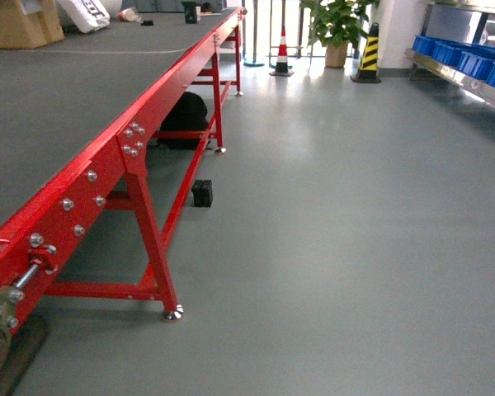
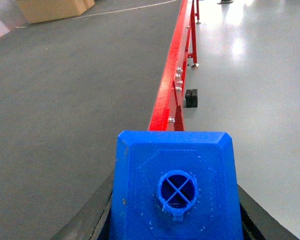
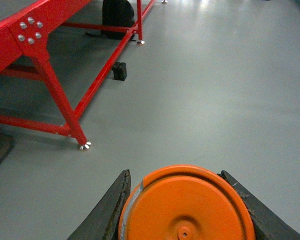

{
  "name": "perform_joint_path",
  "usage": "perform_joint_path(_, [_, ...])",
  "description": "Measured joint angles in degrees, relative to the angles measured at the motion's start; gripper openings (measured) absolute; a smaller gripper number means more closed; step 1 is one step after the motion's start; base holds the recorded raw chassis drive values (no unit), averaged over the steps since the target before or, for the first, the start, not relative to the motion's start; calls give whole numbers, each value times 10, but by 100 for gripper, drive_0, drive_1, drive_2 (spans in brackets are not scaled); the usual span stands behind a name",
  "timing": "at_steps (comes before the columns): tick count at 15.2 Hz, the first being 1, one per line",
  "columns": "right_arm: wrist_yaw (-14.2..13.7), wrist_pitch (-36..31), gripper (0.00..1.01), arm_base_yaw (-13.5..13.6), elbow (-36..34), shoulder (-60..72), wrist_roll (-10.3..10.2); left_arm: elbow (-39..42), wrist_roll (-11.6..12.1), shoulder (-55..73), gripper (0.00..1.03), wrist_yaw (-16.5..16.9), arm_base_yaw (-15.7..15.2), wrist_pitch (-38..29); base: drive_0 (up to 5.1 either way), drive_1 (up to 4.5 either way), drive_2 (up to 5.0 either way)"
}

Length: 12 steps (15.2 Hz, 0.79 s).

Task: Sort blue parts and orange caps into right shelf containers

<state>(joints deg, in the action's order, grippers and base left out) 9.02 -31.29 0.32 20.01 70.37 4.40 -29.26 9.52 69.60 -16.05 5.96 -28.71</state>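
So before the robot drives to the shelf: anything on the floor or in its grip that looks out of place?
A small black block lies loose on the floor beside the red table. The blue part and the orange cap each sit squarely between gripper fingers.
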Motion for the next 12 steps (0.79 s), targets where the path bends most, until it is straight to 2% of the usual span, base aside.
perform_joint_path(12, [0,1,44,0,0,0,0,0,0,0,44,0,1,-1,506,-239,-239])
